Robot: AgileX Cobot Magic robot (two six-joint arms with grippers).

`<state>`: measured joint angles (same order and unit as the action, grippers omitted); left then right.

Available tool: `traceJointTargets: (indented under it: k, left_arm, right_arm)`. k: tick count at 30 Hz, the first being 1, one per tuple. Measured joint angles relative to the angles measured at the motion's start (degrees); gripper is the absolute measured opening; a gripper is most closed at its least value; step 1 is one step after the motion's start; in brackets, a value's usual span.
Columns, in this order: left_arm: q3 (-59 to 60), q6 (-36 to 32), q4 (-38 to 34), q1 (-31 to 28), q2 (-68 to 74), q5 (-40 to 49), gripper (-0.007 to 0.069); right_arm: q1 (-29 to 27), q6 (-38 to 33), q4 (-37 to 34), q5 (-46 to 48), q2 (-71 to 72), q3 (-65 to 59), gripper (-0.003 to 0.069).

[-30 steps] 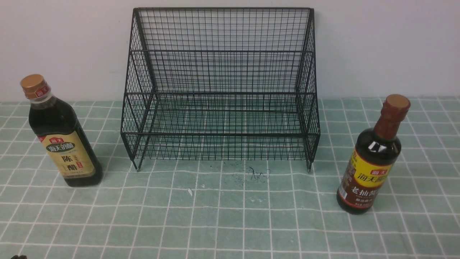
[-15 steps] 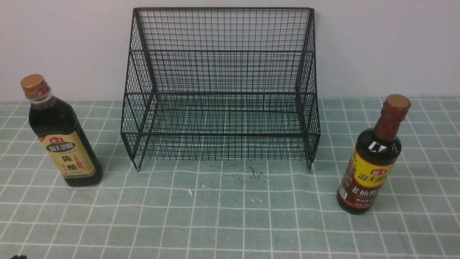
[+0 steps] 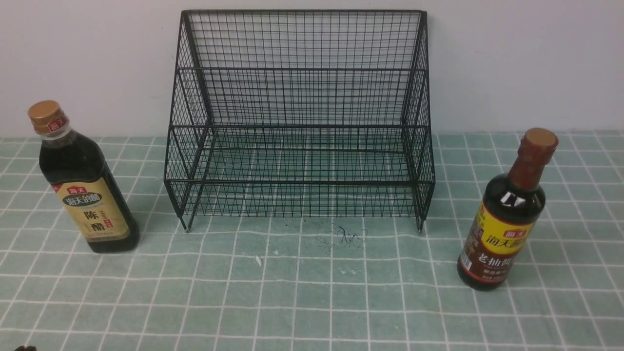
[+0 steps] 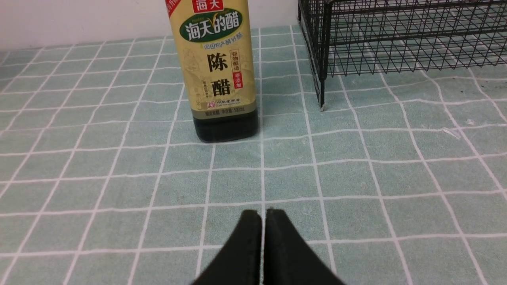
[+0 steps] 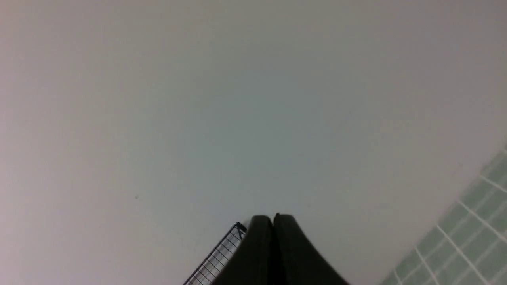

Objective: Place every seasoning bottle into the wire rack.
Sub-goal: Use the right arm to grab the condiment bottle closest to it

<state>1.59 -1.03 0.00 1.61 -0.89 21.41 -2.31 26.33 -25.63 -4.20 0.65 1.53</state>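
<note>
The squarish bottle (image 3: 83, 185) with gold cap and tan label stands upright on the left of the table; it also shows in the left wrist view (image 4: 217, 71). The round bottle (image 3: 507, 219) with red-brown neck and yellow label stands upright on the right. The black wire rack (image 3: 300, 122) stands empty against the wall between them; one corner shows in the left wrist view (image 4: 396, 35) and the right wrist view (image 5: 216, 257). My left gripper (image 4: 263, 215) is shut and empty, low over the cloth in front of the squarish bottle. My right gripper (image 5: 272, 219) is shut and empty, facing the wall.
A green checked tablecloth (image 3: 312, 292) covers the table. A plain wall (image 3: 512, 58) rises right behind the rack. A small white scrap (image 3: 258, 260) and dark scribble marks (image 3: 348, 236) lie on the cloth before the rack.
</note>
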Motion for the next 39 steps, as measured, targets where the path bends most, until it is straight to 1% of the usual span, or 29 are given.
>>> traceJointTargets:
  k: [2, 3, 4, 5, 6, 7, 8, 9, 12, 13, 14, 15, 16, 17, 19, 20, 22, 23, 26, 28, 32, 33, 34, 35, 39]
  left_arm:
    - [0.0, 0.0, 0.0, 0.0, 0.0, 0.0, -0.0006]
    - [0.0, 0.0, 0.0, 0.0, 0.0, 0.0, -0.0006]
    - [0.0, 0.0, 0.0, 0.0, 0.0, 0.0, -0.0006]
    - [0.0, 0.0, 0.0, 0.0, 0.0, 0.0, -0.0006]
    - [0.0, 0.0, 0.0, 0.0, 0.0, 0.0, -0.0006]
    - [0.0, 0.0, 0.0, 0.0, 0.0, 0.0, -0.0006]
    - [0.0, 0.0, 0.0, 0.0, 0.0, 0.0, -0.0006]
    - [0.0, 0.0, 0.0, 0.0, 0.0, 0.0, -0.0006]
    - [0.0, 0.0, 0.0, 0.0, 0.0, 0.1, -0.0006]
    - [0.0, 0.0, 0.0, 0.0, 0.0, 0.1, -0.0006]
    - [0.0, 0.0, 0.0, 0.0, 0.0, 0.1, -0.0006]
    - [0.0, 0.0, 0.0, 0.0, 0.0, 0.1, -0.0006]
    - [0.0, 0.0, 0.0, 0.0, 0.0, 0.1, -0.0006]
    - [0.0, 0.0, 0.0, 0.0, 0.0, 0.1, -0.0006]
    - [0.0, 0.0, 0.0, 0.0, 0.0, 0.1, -0.0006]
    - [0.0, 0.0, 0.0, 0.0, 0.0, 0.1, -0.0006]
    - [0.0, 0.0, 0.0, 0.0, 0.0, 0.1, -0.0006]
    - [0.0, 0.0, 0.0, 0.0, 0.0, 0.1, -0.0006]
    - [0.0, 0.0, 0.0, 0.0, 0.0, 0.1, -0.0006]
    - [0.0, 0.0, 0.0, 0.0, 0.0, 0.1, -0.0006]
    - [0.0, 0.0, 0.0, 0.0, 0.0, 0.1, -0.0006]
    - [0.0, 0.0, 0.0, 0.0, 0.0, 0.1, -0.0006]
    - [0.0, 0.0, 0.0, 0.0, 0.0, 0.1, -0.0006]
    - [0.0, 0.0, 0.0, 0.0, 0.0, 0.1, -0.0006]
    - [0.0, 0.0, 0.0, 0.0, 0.0, 0.1, -0.0006]
  right_arm:
    - [0.0, -1.2, 2.2, 1.4, -0.7, 3.3, -0.0015]
    - [0.1, -3.4, 6.1, 5.8, -3.1, 8.8, -0.0015]
    - [0.1, -3.7, 7.2, 6.4, -3.5, 10.3, -0.0015]
    - [0.6, -6.3, 11.5, 12.4, -7.1, 16.6, -0.0015]
    - [1.2, -8.3, 13.8, 16.8, -9.8, 20.6, -0.0015]
    - [1.3, -8.8, 13.8, 17.7, -10.4, 20.6, -0.0015]
    - [2.4, -12.1, 16.1, 24.4, -14.7, 26.9, -0.0015]
    - [3.3, -14.6, 16.9, 29.1, -18.0, 30.6, -0.0015]
    - [5.8, -21.4, 17.1, 40.1, -27.9, 39.5, -0.0015]
    - [6.1, -22.4, 16.9, 40.5, -28.6, 40.0, -0.0015]
    - [7.0, -26.3, 15.6, 43.2, -34.2, 43.7, -0.0015]
    - [7.1, -26.8, 15.4, 43.4, -34.8, 43.7, -0.0015]
    - [7.8, -30.5, 13.7, 44.4, -39.5, 46.4, -0.0006]
    - [8.0, -32.2, 12.7, 44.6, -41.8, 47.6, 0.0001]
    - [8.1, -36.3, 9.9, 44.8, -47.6, 50.7, 0.0042]
    - [8.1, -36.7, 9.7, 44.8, -48.2, 51.2, 0.0047]
    - [8.1, -40.3, 7.2, 44.8, -54.9, 54.3, 0.0129]
    - [8.1, -41.3, 6.7, 44.8, -56.4, 54.9, 0.0152]
    - [8.1, -44.9, 4.5, 44.8, -63.5, 57.5, 0.0283]
    - [8.1, -46.5, 3.0, 44.8, -67.6, 58.7, 0.0382]
    - [8.1, -47.4, 0.6, 44.8, -71.7, 60.0, 0.0532]
    - [8.1, -47.5, 0.3, 44.8, -72.1, 60.2, 0.0561]
    - [8.1, -47.5, 0.3, 44.8, -72.2, 60.2, 0.0561]
    - [8.1, -47.6, -0.2, 44.8, -72.4, 60.3, 0.0598]
    - [9.9, -49.1, -0.3, 44.8, -72.4, 60.4, 0.0629]
